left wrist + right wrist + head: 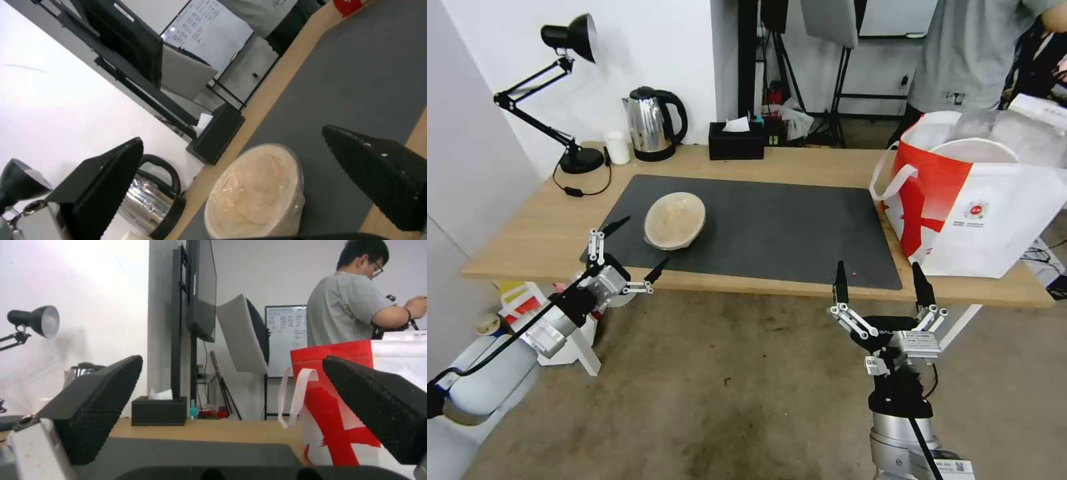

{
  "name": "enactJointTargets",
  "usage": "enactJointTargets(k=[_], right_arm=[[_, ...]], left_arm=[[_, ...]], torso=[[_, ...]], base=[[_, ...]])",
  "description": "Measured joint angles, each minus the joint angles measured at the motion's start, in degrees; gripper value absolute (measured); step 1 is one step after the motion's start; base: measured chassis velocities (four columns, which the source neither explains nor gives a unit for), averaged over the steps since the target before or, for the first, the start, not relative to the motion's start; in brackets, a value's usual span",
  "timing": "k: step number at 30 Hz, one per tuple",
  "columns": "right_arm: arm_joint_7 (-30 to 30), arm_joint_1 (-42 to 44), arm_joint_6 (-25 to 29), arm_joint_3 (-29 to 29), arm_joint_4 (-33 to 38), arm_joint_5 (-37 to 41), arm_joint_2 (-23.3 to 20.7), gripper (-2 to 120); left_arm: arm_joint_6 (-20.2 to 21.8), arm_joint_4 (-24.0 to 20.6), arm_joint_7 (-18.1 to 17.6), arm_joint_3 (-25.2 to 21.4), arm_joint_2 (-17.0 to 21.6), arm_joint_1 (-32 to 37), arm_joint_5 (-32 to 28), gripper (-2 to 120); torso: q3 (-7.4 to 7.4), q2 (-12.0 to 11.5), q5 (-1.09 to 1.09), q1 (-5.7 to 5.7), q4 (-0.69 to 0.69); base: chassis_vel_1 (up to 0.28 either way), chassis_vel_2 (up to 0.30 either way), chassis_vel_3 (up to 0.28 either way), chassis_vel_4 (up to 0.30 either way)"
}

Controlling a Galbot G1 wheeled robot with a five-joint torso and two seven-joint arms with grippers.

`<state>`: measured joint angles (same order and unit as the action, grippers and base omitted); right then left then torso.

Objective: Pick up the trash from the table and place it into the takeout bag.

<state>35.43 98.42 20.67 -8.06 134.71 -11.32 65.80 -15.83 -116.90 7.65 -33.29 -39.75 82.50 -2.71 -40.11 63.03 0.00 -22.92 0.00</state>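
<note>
- Now the beige oval bowl point(674, 221) lies on the left part of the dark grey mat point(774, 227) on the tabletop point(540, 233).
- Left hand point(628, 248) hovers at the near left mat corner, just beside the bowl, fingers spread apart.
- Right hand point(881, 287) hangs before the near edge, fingers wide, empty.
- Takeout bag point(980, 207) stands at the right end, a white round bowl point(977, 150) inside it.

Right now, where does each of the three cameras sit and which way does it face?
Head view: high, looking down over the light-wood table; both open end effectors, left end effector and right end effector, at its near edge.
Left wrist view: low between its fingers, facing the beige oval bowl.
Right wrist view: at table height, facing the boxy white-and-red takeout bag.
Shared: the bowl and the bag also appear from the head.
</note>
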Motion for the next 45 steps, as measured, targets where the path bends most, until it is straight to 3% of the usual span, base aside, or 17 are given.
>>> enactJointTargets(k=[20,36,45], right_arm=[[0.0,0.0,0.0,0.0,0.0,0.0,0.0,100],[0.0,0.0,0.0,0.0,0.0,0.0,0.0,100],[0.0,0.0,0.0,0.0,0.0,0.0,0.0,100]], left_arm=[[0.1,1.3,0.0,3.1,0.3,-2.4,0.4,100],[0.1,6.0,0.0,7.3,2.2,-6.3,0.3,100],[0.1,6.7,0.0,7.3,2.6,-6.6,0.4,100]], torso=[[0.00,0.0,0.00,0.00,0.00],[0.00,0.0,0.00,0.00,0.00],[0.00,0.0,0.00,0.00,0.00]], base=[[0.000,0.000,0.000,0.000],[0.000,0.000,0.000,0.000],[0.000,0.000,0.000,0.000]])
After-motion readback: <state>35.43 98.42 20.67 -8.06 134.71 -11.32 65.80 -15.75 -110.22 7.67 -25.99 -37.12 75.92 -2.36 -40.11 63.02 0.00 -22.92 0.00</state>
